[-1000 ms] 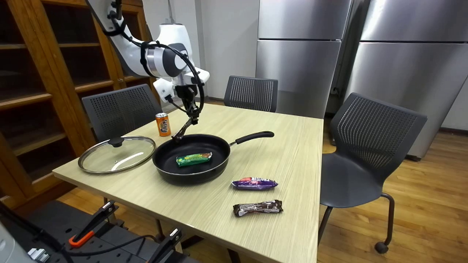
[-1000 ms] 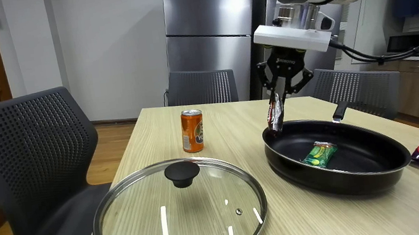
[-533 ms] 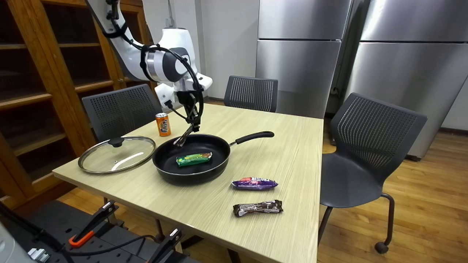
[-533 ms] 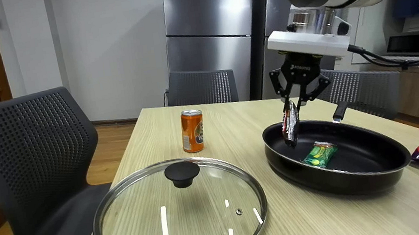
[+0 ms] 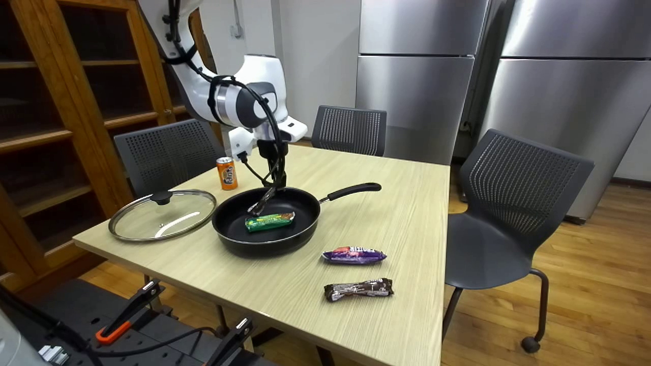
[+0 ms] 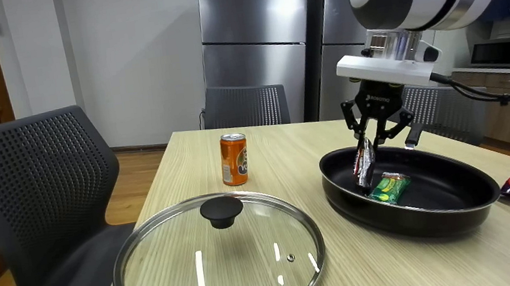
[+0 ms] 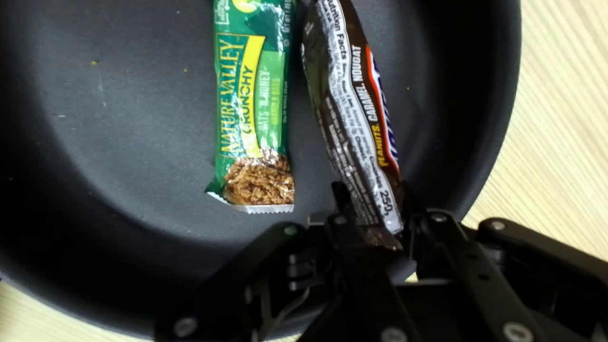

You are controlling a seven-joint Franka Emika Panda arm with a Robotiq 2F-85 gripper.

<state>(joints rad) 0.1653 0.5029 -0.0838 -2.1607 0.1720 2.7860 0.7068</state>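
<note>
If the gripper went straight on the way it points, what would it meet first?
Probably the frying pan, met by the brown bar the gripper holds; whether they touch is unclear.

In an exterior view, looking down across the table [image 5: 407, 223] from well back, facing the far refrigerators [image 5: 414, 107]. In an exterior view, facing these too, low and close over the near-left glass lid [image 6: 237, 265]. In the wrist view, looking down into the frying pan [image 7: 142, 118], very near. Sharing lid, pan and orange can [image 6: 233, 161] across both exterior views.
</note>
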